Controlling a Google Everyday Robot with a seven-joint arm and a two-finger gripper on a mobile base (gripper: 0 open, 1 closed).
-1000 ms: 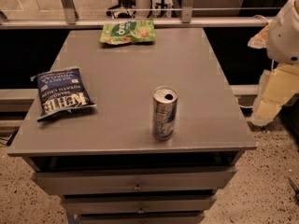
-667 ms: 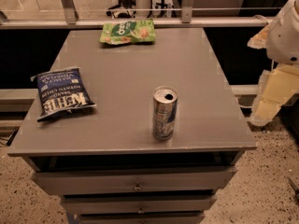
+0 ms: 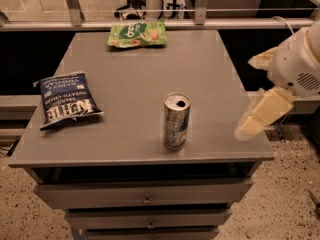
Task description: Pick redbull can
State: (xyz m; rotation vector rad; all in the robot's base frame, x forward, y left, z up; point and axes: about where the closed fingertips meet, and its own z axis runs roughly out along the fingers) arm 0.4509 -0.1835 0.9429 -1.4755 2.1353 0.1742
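The redbull can is a slim silver-and-blue can standing upright near the front edge of the grey table, a little right of centre, its pull-tab top showing. My gripper hangs from the white arm at the right. It is over the table's front right corner, to the right of the can and apart from it. It holds nothing.
A blue chip bag lies flat at the table's left side. A green snack bag lies at the back edge. Drawers sit under the tabletop. A metal rail runs behind the table.
My gripper has moved left, from beside the table to over its front right corner, closer to the can. The can and both bags have not moved.
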